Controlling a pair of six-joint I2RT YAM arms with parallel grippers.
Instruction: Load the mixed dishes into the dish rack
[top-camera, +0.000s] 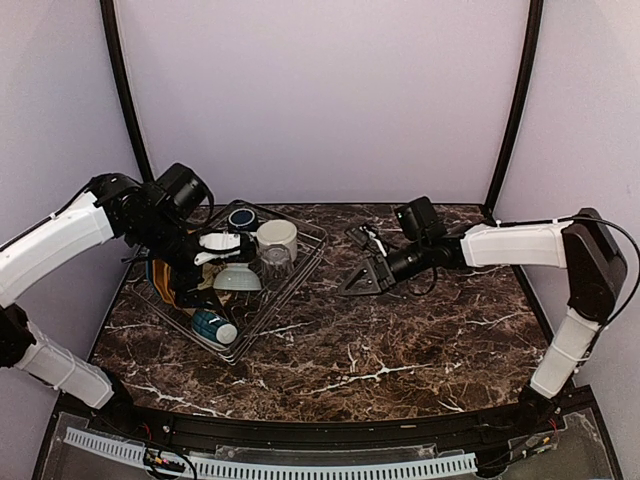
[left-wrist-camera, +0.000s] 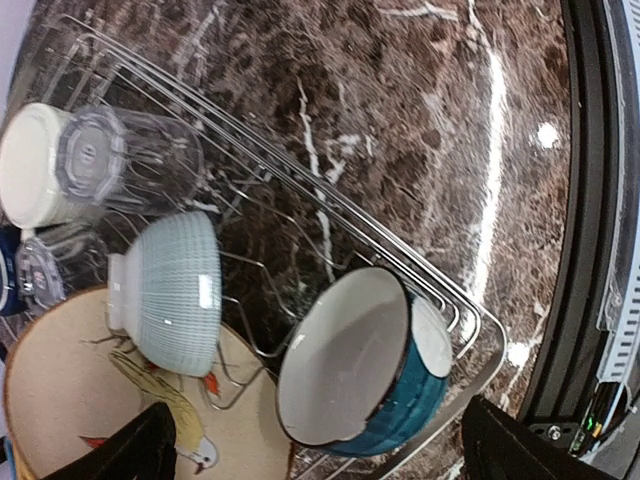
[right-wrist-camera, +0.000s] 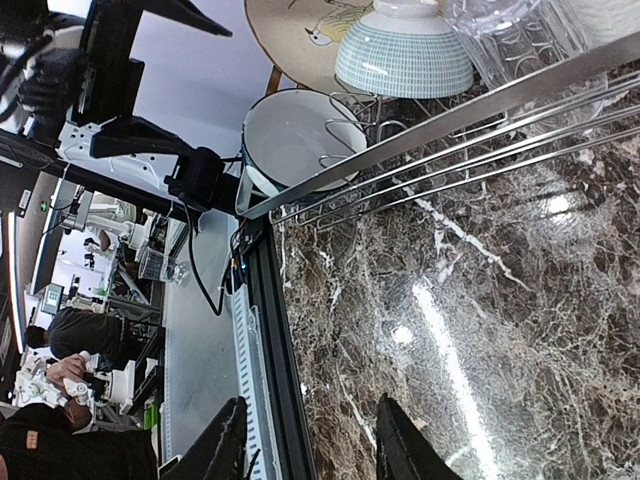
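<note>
Rim of the dish rack (top-camera: 285, 295) separates them — left gripper (left-wrist-camera: 322, 435) wide open above, right gripper (right-wrist-camera: 312, 425) half-open outside, both empty.

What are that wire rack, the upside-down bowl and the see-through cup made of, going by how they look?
The dish rack looks like bare metal wire: thin, silvery rods that catch the light. The pale-teal bowl seems to be glazed ceramic: opaque, with a glossy glare spot over its fine lined pattern. The clear ribbed glass is transparent. It could be glass or hard plastic, and the look alone does not settle which.
</note>
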